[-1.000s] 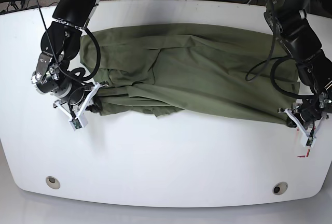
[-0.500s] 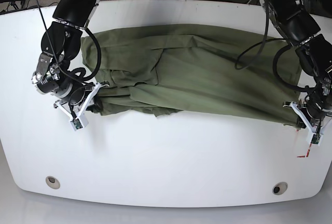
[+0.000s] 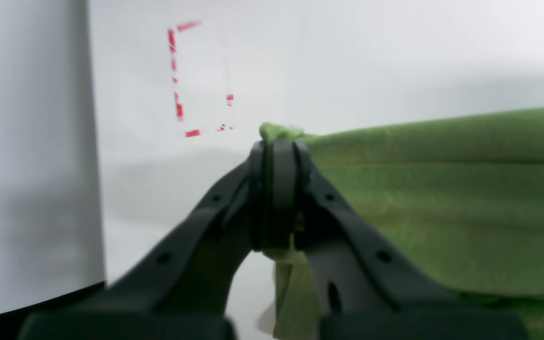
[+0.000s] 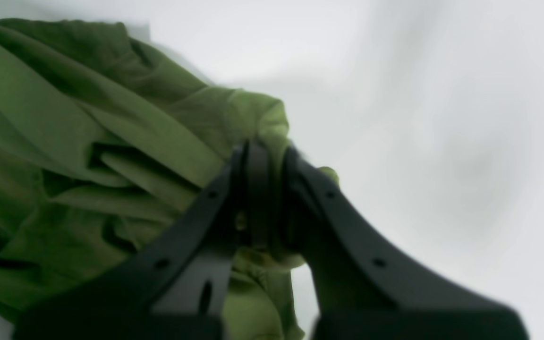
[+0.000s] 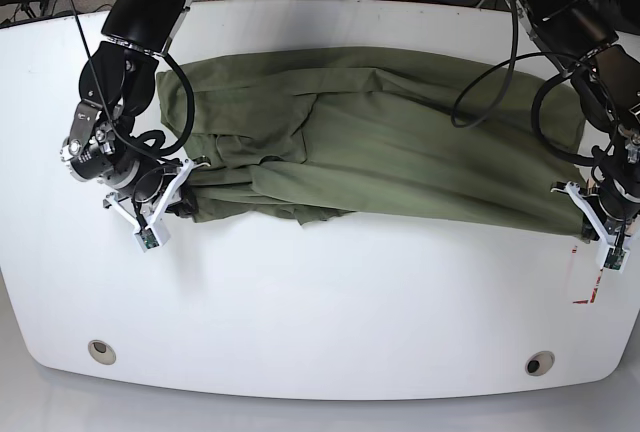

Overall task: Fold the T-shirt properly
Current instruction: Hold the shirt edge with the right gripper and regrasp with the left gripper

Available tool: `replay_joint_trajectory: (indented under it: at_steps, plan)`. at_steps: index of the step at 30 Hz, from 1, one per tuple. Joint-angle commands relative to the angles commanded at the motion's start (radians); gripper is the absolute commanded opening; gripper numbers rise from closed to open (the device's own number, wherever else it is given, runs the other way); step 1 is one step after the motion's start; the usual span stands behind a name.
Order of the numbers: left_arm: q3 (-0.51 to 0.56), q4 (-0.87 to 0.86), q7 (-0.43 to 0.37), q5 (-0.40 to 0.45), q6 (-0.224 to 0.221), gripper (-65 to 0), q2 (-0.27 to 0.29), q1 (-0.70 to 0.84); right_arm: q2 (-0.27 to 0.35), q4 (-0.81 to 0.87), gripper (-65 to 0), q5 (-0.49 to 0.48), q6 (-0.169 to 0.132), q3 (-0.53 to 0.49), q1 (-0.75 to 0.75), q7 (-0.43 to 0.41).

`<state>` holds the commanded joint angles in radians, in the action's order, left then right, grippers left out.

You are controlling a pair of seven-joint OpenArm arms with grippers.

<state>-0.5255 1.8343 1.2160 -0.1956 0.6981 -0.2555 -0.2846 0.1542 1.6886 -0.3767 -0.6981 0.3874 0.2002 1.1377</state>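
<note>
Left gripper point(image 5: 597, 222) and right gripper point(image 5: 165, 204) were each clamped on an opposite near-edge end of the T-shirt point(image 5: 370, 142), which lay stretched between them, long axis across the table point(image 5: 320, 312).

A white table point(image 5: 320, 322) bears red corner marks point(image 3: 180, 85) and two round holes point(image 5: 100, 350).

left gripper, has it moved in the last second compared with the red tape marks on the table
Yes. In the base view the left gripper, shut on the T-shirt corner, has shifted toward the table's right edge, now beyond the red tape marks.
</note>
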Motion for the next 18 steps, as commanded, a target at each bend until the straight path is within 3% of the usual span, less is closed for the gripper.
replay_joint_trajectory:
  at_steps: [10, 18]
  plan:
    - [0.023, -0.215, -0.018, 0.000, 0.000, -65.0, -0.028, -0.103, 0.000, 0.000, -65.0, 0.000, 0.000, 0.000, -0.003, 0.000]
    - [0.064, -0.387, -0.189, 0.000, 0.000, -65.0, -0.040, -0.149, 0.000, 0.002, -65.0, 0.000, 0.000, 0.000, -0.021, 0.000]
